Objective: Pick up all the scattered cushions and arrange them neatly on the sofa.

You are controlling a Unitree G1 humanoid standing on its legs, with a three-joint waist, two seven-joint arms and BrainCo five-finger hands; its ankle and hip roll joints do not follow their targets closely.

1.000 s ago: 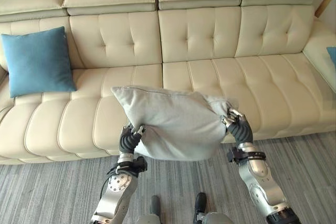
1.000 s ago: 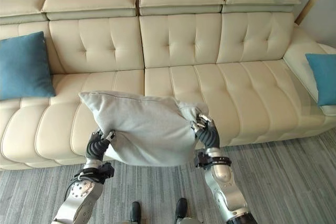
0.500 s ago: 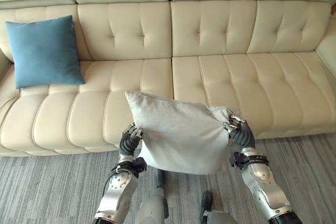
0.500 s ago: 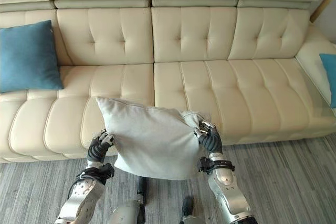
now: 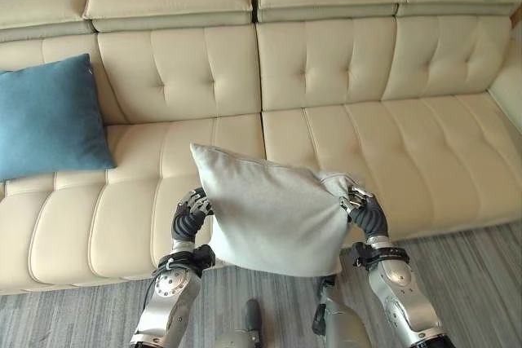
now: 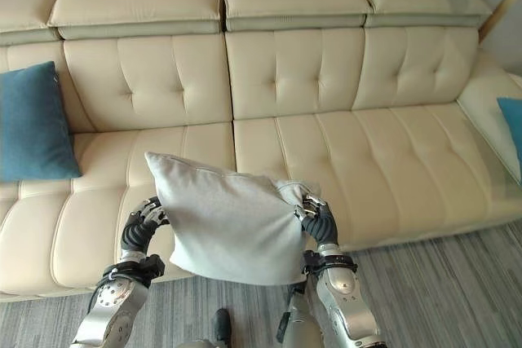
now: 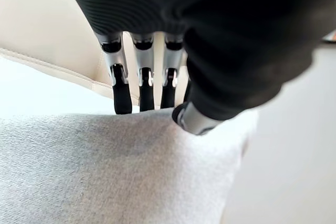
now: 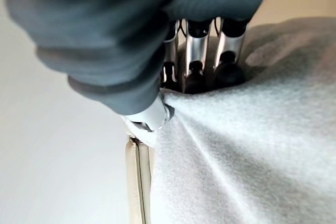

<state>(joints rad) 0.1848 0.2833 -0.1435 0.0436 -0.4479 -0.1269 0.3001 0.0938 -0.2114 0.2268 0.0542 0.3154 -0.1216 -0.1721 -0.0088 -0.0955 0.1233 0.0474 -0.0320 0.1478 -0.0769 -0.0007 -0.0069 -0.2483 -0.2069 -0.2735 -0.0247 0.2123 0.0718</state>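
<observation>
- The left hand is at the left edge of the grey cushion.
- The right hand grips the cushion's right corner, fingers and thumb curled on the cloth.
- The cushion hangs between both hands, in the air before the sofa front edge.
- A blue cushion leans upright on the sofa's left seat.

Both silver-grey arms rise from the bottom of the frame, forearms angled slightly inward. The left hand, lower left of centre, is at the cushion's left edge, and the right hand, lower right of centre, pinches fabric between curled fingers and thumb.
</observation>
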